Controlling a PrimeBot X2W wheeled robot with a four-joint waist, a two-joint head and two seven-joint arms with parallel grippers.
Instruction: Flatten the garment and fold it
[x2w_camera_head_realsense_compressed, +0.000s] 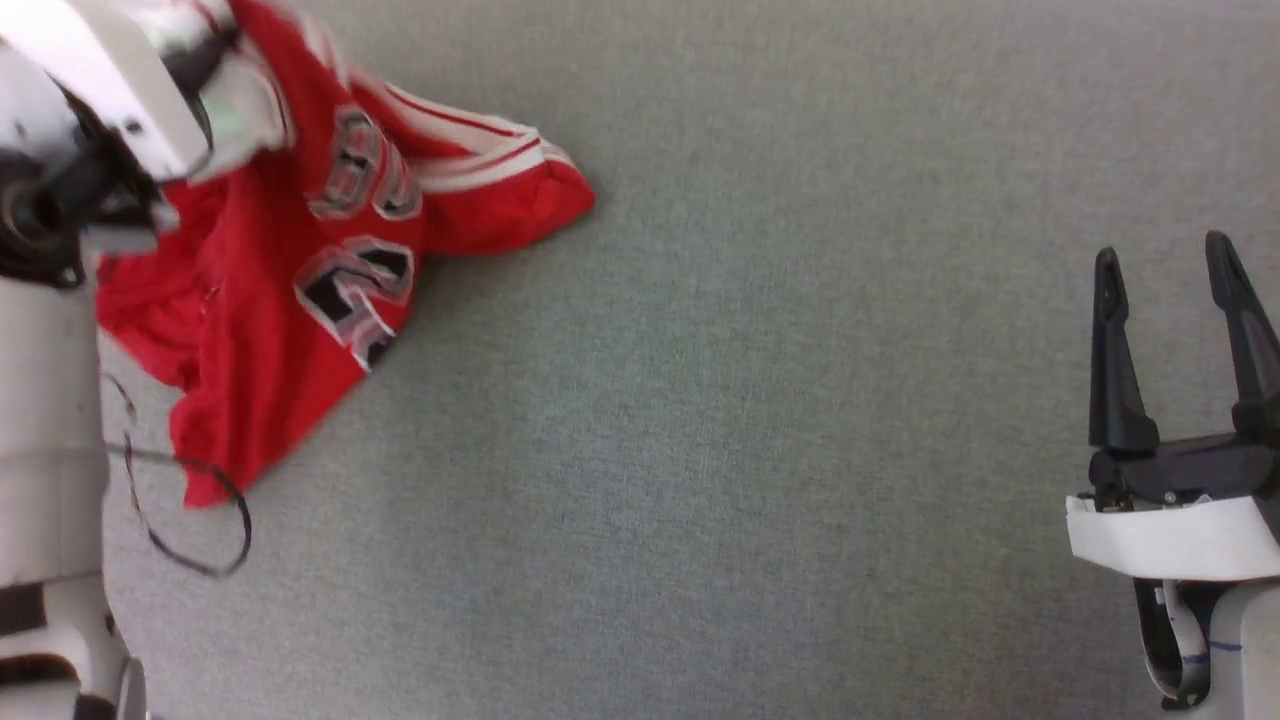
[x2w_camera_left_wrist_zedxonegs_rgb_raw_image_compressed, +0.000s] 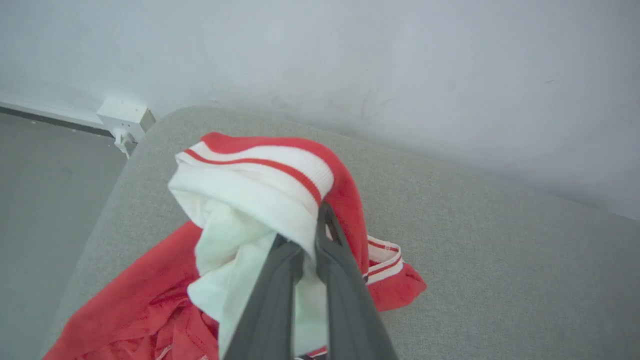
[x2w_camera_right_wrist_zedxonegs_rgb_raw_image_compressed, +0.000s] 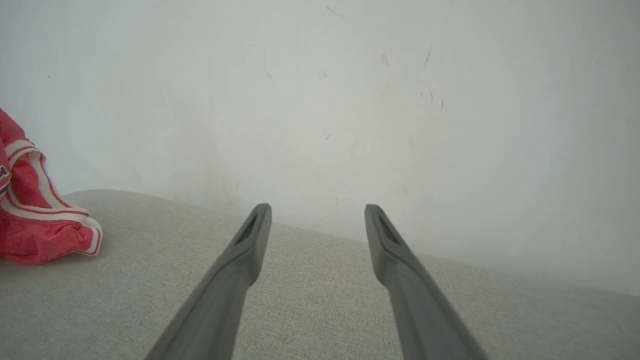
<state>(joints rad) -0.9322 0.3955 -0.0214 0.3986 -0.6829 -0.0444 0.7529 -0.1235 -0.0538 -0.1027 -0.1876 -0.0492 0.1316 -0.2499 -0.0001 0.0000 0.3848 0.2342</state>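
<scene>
Grey woven tabletop (x2w_camera_head_realsense_compressed: 760, 420), plain and flat, rounded at the corner in the left wrist view. Behind it, a pale scuffed wall (x2w_camera_right_wrist_zedxonegs_rgb_raw_image_compressed: 350, 100). At the left edge of the left wrist view, grey floor (x2w_camera_left_wrist_zedxonegs_rgb_raw_image_compressed: 45, 210) and a small white box (x2w_camera_left_wrist_zedxonegs_rgb_raw_image_compressed: 125, 117) at the wall's foot. Thin black cable (x2w_camera_head_realsense_compressed: 195, 520) looped at lower left of the head view.

Garment (x2w_camera_head_realsense_compressed: 290, 290) crumpled at upper left of the head view, on the tabletop: red cloth, white sleeve with red-and-white striped trim, black white-outlined digits creased and partly folded under.

Left tool (x2w_camera_left_wrist_zedxonegs_rgb_raw_image_compressed: 302, 225) clamped together on the bunched white sleeve, lifted above the red body. Right tool (x2w_camera_head_realsense_compressed: 1162, 248) at lower right of the head view, fingers spread apart, holding nothing, far from the garment.
</scene>
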